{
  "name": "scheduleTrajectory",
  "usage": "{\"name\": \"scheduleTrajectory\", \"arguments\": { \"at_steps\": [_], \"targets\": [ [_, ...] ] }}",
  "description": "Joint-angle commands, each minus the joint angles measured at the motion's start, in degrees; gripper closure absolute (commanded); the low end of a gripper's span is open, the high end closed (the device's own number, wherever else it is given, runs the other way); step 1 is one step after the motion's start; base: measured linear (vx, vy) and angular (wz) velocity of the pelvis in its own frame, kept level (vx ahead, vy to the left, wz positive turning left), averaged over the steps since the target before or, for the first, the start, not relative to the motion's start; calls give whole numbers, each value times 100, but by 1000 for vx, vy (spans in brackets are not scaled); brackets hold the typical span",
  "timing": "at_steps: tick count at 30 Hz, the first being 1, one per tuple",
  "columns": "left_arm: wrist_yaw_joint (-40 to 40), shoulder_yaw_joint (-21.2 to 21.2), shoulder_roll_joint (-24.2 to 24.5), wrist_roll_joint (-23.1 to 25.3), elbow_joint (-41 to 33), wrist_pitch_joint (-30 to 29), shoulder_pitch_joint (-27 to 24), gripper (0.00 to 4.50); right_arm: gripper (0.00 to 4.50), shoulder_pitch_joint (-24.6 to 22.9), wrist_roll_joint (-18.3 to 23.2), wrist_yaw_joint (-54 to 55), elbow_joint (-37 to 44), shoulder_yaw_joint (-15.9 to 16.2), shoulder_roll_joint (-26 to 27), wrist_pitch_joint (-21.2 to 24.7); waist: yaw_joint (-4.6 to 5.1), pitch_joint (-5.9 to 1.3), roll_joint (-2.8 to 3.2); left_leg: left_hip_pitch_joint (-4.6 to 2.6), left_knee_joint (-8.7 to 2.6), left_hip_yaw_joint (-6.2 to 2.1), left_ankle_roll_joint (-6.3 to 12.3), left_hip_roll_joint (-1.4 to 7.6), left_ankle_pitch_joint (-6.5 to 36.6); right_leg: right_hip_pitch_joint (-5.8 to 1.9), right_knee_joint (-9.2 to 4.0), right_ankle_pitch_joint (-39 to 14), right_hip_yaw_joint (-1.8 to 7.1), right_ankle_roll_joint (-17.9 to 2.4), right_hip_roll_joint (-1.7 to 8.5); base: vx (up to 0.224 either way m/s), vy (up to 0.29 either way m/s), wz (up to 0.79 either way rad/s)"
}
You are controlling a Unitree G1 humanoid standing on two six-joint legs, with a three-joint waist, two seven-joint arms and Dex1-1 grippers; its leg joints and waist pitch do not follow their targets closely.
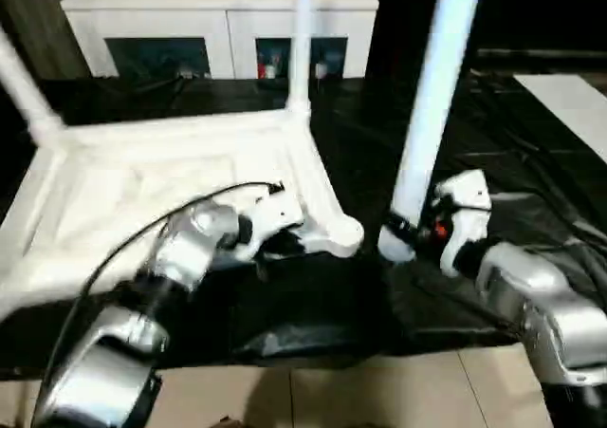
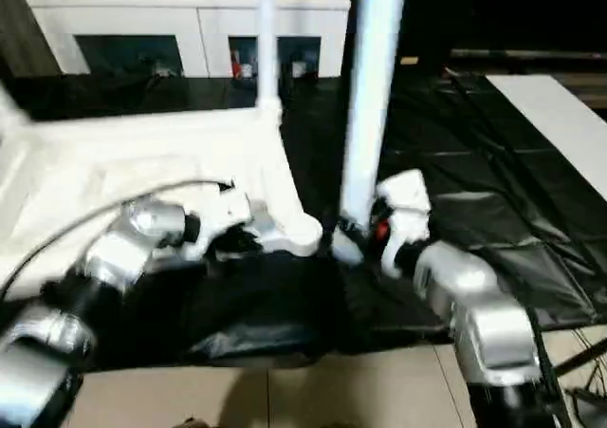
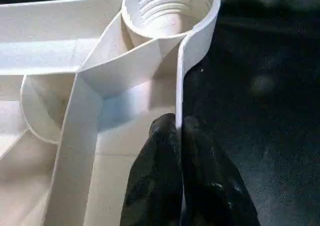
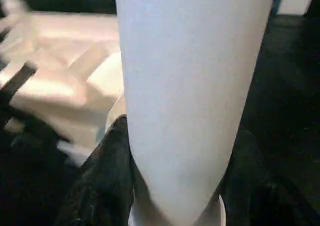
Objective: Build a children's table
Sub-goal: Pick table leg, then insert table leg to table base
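The children's table top (image 1: 142,191) lies upside down on a black mat, ribbed underside up. One leg (image 1: 302,39) stands in its far right corner and another (image 1: 24,86) in its far left corner. My left gripper (image 3: 179,128) is shut on the thin rim wall just short of the near right corner socket (image 3: 165,5), one finger on each side of the wall. My right gripper (image 1: 410,231) is shut on the lower end of a third leg (image 1: 432,96), held upright just right of that open socket (image 1: 343,233). The leg's socket end is close above the mat.
A white cabinet with glass doors (image 1: 218,20) stands behind the table top. The black mat (image 1: 531,181) spreads to the right, with a white panel (image 1: 569,105) at its far right edge. Tiled floor (image 1: 379,390) lies in front. A black cable (image 1: 123,243) arcs over my left forearm.
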State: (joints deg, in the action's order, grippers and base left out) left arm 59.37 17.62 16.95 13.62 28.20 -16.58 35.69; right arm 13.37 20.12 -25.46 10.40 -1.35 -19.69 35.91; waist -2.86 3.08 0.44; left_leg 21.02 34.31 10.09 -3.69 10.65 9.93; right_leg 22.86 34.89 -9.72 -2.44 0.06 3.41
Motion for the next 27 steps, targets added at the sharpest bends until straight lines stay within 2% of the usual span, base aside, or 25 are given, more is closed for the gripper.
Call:
{"name": "scheduleTrajectory", "arguments": {
  "at_steps": [1,2,3,5,9,10,11,12,13,14,16,17,18,21,23,24,25,26,27],
  "targets": [
    [-169,150,-53,46,-47,-417,-341,449,263,103,45,84,-44,-122,15,39,-8,-330,-32,-69,-440,-100,24,222,1715,-203,-523,-2123,236,-1064,430,0,0,0],
    [-213,188,-25,73,-100,-287,-378,449,263,106,35,77,-46,-106,20,47,-11,-329,-26,-71,-438,-101,27,210,1737,-195,-536,-2221,234,-1020,425,0,0,0],
    [-247,197,-17,68,-137,-202,-404,449,263,106,37,62,-45,-93,24,58,-4,-323,-56,-65,-440,-96,36,200,1783,-189,-565,-2354,233,-951,421,0,0,0],
    [-331,126,-41,-7,-351,-142,-523,449,263,118,102,25,-45,-74,74,124,0,-318,-47,-71,-444,-104,26,197,1849,-176,-577,-2553,227,-859,423,0,0,0],
    [-426,-60,-172,-191,-663,-589,-659,449,263,214,417,-384,-2,68,127,250,13,-326,-43,-65,-450,-114,45,210,1850,-163,-581,-2567,229,-803,421,0,0,0],
    [-393,-43,-171,-195,-713,-695,-673,450,263,246,467,-492,-13,113,122,249,18,-324,-35,-61,-450,-113,47,205,1844,-160,-580,-2541,227,-803,413,0,0,0],
    [-363,-23,-162,-208,-799,-761,-701,450,263,339,541,-591,-87,137,149,262,27,-335,-70,-48,-449,-113,57,208,1797,-177,-562,-2437,226,-826,416,0,0,0],
    [-352,-13,-158,-219,-841,-772,-714,450,263,399,582,-635,-140,141,170,274,41,-330,-55,-38,-450,-116,74,208,1770,-172,-555,-2399,228,-869,425,0,0,0],
    [-277,10,-139,-266,-912,-776,-738,450,263,469,607,-653,-225,127,197,274,52,-326,-71,-36,-446,-109,81,203,1763,-168,-567,-2422,228,-865,423,0,0,0],
    [-133,62,-80,-331,-1028,-672,-777,450,263,594,569,-756,-405,188,182,244,53,-336,-98,-47,-436,-104,91,203,1713,-161,-565,-2451,228,-871,427,0,0,0],
    [28,144,14,-370,-1178,-613,-820,450,263,729,487,-902,-631,276,158,190,50,-341,-117,-25,-442,-99,106,214,1585,-168,-543,-2305,236,-904,431,0,0,0],
    [81,176,46,-373,-1223,-601,-833,450,263,770,467,-936,-705,290,158,174,42,-345,-95,-23,-440,-98,103,214,1545,-171,-529,-2218,239,-929,431,0,0,0],
    [225,272,131,-378,-1275,-431,-846,450,263,869,475,-1033,-894,319,135,198,34,-351,-144,-15,-441,-91,121,217,1439,-183,-498,-1991,236,-978,426,0,0,0],
    [370,395,256,-323,-1339,-287,-862,450,263,977,419,-1225,-1117,451,42,230,22,-346,-179,-19,-444,-76,136,229,1372,-181,-493,-1846,237,-1032,430,0,0,0],
    [448,472,353,-283,-1396,-263,-866,450,263,1043,384,-1389,-1273,571,-55,268,9,-337,-167,-28,-442,-72,119,232,1394,-181,-486,-1855,238,-1048,435,0,0,0],
    [472,500,390,-272,-1408,-232,-861,450,263,1060,383,-1444,-1325,603,-86,278,-1,-333,-209,-31,-448,-77,117,235,1422,-185,-484,-1952,236,-1023,445,0,0,0],
    [478,514,416,-261,-1411,-213,-853,450,263,1075,396,-1485,-1379,612,-103,302,-9,-330,-195,-33,-448,-75,106,236,1427,-183,-487,-1982,241,-1011,448,0,0,0],
    [506,538,460,-260,-1418,-147,-843,450,263,1092,389,-1535,-1451,619,-107,301,-27,-316,-203,-52,-450,-69,92,242,1468,-159,-507,-2080,244,-979,448,0,0,0],
    [513,556,500,-265,-1433,-141,-835,450,263,1111,361,-1586,-1542,630,-103,271,-34,-321,-228,-42,-454,-74,67,241,1499,-168,-507,-2148,243,-946,453,0,0,0]
  ]
}}
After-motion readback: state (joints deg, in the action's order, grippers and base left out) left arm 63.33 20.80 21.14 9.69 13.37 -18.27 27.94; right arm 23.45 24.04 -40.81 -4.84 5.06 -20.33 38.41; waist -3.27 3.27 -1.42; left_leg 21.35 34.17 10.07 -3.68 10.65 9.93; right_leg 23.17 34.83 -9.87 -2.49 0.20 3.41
